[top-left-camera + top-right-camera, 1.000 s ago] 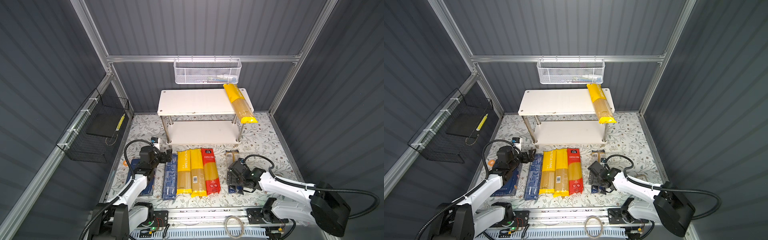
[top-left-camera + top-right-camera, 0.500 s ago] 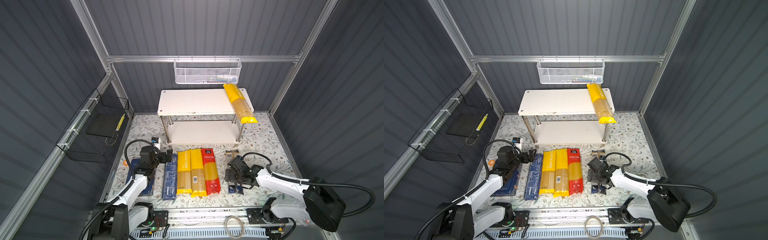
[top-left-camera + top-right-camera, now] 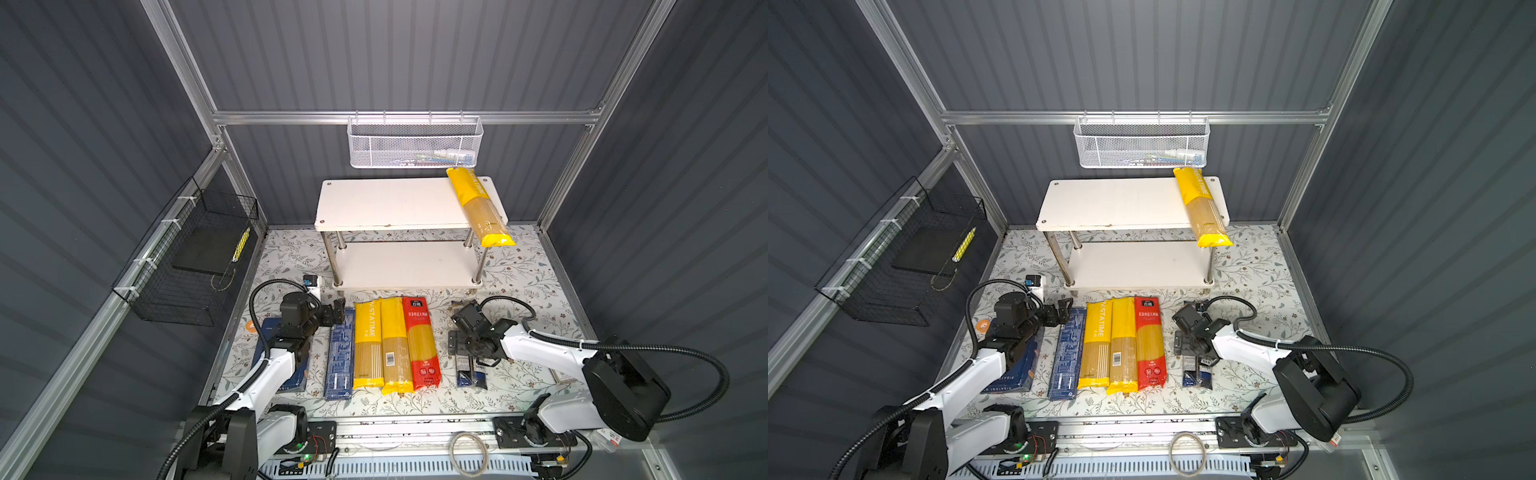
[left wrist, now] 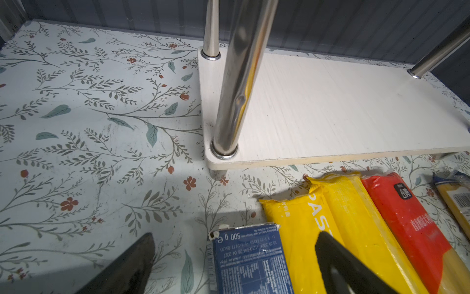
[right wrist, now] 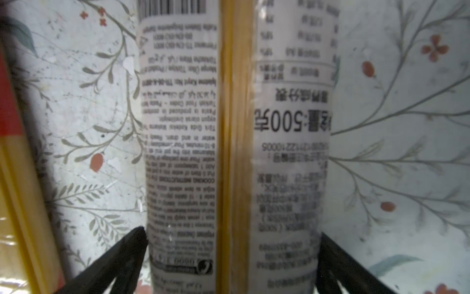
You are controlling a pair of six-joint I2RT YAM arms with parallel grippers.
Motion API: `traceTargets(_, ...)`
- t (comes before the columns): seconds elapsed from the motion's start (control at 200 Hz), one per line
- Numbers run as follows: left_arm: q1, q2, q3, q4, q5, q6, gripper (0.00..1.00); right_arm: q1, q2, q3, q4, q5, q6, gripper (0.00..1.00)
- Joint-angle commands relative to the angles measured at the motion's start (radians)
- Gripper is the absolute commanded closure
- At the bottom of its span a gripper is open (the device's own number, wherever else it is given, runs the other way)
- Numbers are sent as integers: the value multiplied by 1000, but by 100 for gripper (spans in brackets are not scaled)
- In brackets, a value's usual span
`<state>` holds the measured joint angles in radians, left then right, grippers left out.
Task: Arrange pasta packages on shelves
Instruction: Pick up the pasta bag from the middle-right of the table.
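The shelves stand at the back, with one yellow pasta bag lying across the top board's right end and overhanging the front. The lower board is bare. On the mat lie two yellow bags, a red bag, a narrow dark-blue box and a wider blue box, the last partly under my left arm. My left gripper is open, low over the narrow box's far end. My right gripper is open, its fingers either side of the clear/dark-blue pack on the mat.
A white mesh basket hangs on the back wall above the shelves. A black wire basket hangs on the left wall. A small white device is mounted on my left arm's wrist. Chrome legs rise close ahead of the left gripper.
My right gripper has slid a little toward the shelves along the clear/dark-blue pack. The left arm has not moved, and no package has shifted.
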<state>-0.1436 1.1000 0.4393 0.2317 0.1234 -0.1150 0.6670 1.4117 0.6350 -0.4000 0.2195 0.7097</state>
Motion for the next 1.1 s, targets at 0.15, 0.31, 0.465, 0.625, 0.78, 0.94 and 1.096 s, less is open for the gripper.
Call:
traceTargets(0.15, -11, 1, 13, -5, -10, 21, 1, -2, 98, -5, -67, -8, 16, 1)
traceTargets(0.31, -13, 3, 14, -6, -13, 22, 1, -3, 84, -25, -53, -37, 44, 1)
traceTargets(0.465, -14, 15, 22, -11, -16, 21, 1, -2, 78, -66, -15, -61, 87, 1)
traceTargets(0.625, -16, 9, 19, -9, -18, 22, 1, 4, 86, -78, -21, -68, 99, 4)
traceTargets(0.78, -17, 11, 20, -9, -21, 22, 1, 11, 90, -79, -29, -65, 115, 6)
traceTargets(0.94, -17, 9, 21, -11, -22, 23, 1, 13, 104, -71, -34, -67, 117, 11)
traceTargets(1.096, -17, 8, 18, -11, -24, 22, 1, 15, 100, -72, -38, -69, 123, 19)
